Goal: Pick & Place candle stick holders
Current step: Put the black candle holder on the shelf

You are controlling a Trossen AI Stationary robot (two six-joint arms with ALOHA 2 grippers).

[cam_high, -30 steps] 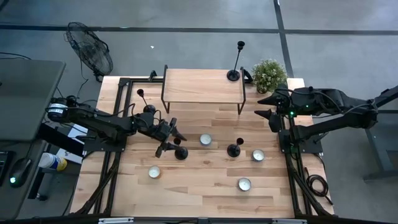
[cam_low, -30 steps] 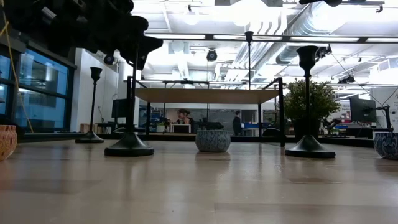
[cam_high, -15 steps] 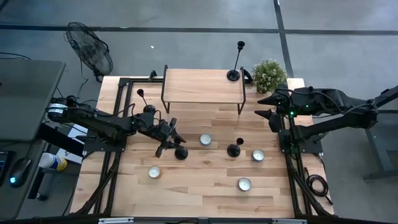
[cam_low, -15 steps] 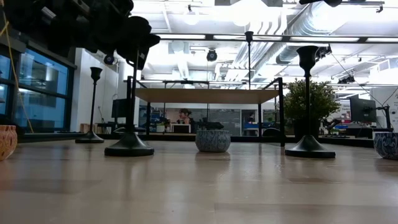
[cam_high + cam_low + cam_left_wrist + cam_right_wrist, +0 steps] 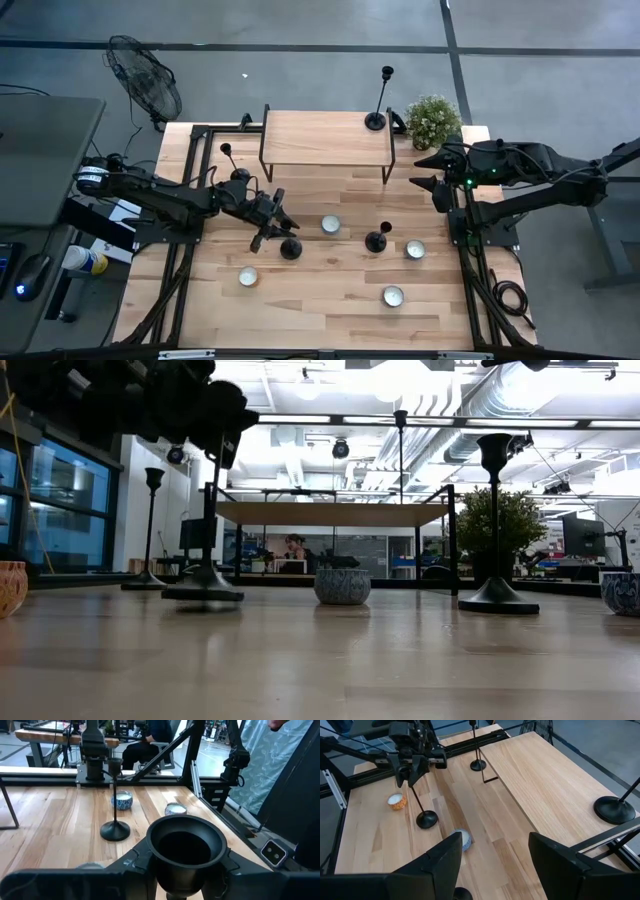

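Observation:
Four black candle stick holders show. One stands near the table's middle left with my left gripper shut on its top cup; in the low view its base hangs just above the wood. A second stands on its disc base at the centre. A third stands at the back left. A tall one stands on the wooden shelf. My right gripper waits open at the table's right edge, high above it. My left gripper pinches the holder at the lower part of its top cup, one finger on each side. The fingers lie level and come from the table's left, across the stem. The holder hangs upright below the cup, its base just clear of the table.
Several white tealights lie on the table. A potted plant stands at the back right beside the shelf. A fan stands beyond the table's back left corner.
My left gripper has shut on the holder's top cup. In the low view the holder's base has come a little way up off the table. The right arm has kept still.

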